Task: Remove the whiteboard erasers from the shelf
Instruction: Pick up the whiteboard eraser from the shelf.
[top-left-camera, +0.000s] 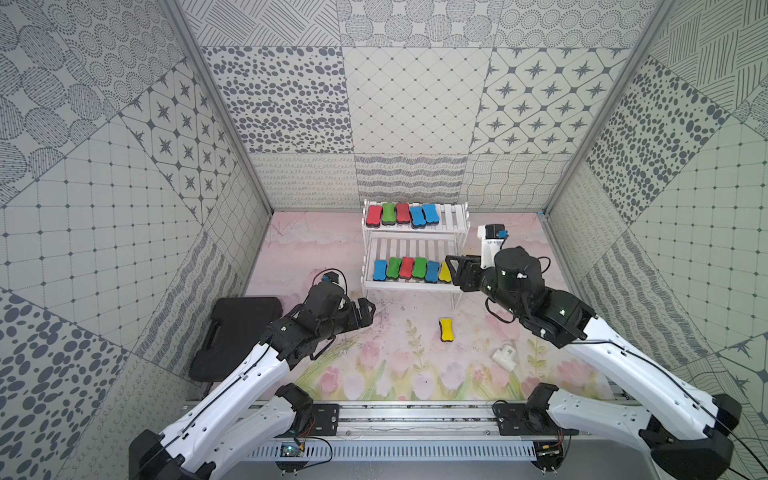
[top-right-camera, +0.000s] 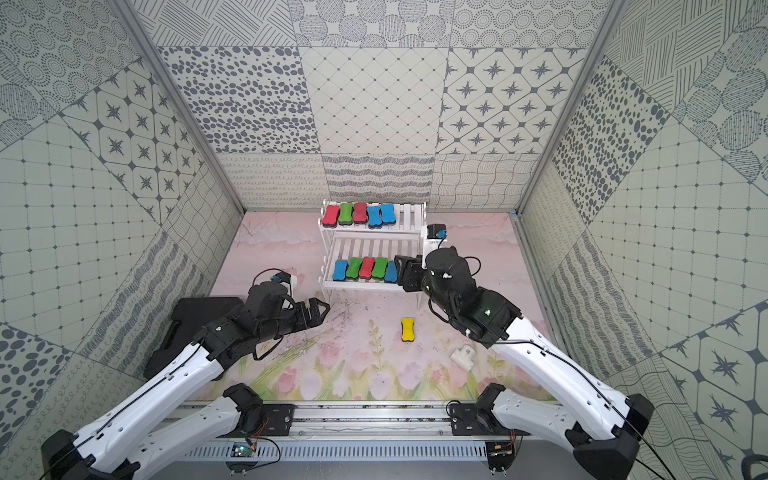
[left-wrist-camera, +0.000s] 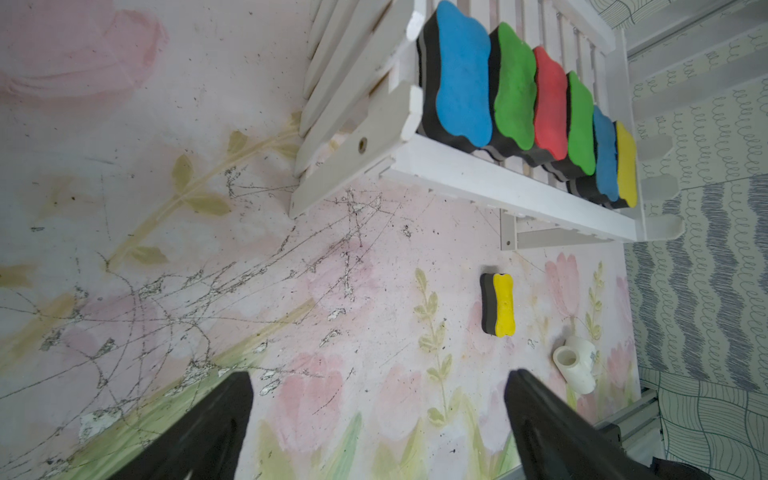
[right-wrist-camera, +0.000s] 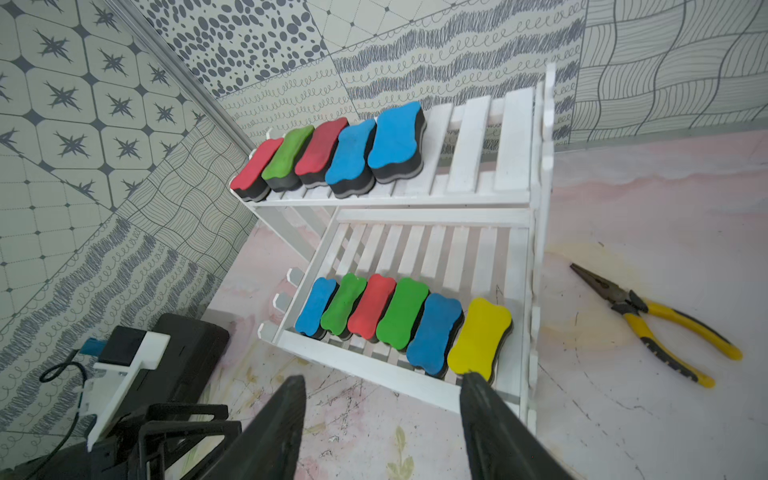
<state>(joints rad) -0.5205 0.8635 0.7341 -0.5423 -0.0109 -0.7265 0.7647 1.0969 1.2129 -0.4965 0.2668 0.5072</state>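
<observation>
Floral tabletop (top-left-camera: 390, 357), white shelf (top-left-camera: 454, 216) of erasers (top-left-camera: 406, 266), left gripper (left-wrist-camera: 378, 376) and right gripper (right-wrist-camera: 382, 376) with fingers apart

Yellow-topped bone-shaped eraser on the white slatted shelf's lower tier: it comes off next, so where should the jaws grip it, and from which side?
Probably its pinched waist, from above at the row's open end. The yellow-topped eraser sits close beside the blue-topped eraser, so only its outer long side is free; one jaw must slip between them.

Bright, even, diffuse light, only faint soft shadows beneath the shelf (top-left-camera: 451, 216), strong wide-angle bending toward frame edges
</observation>
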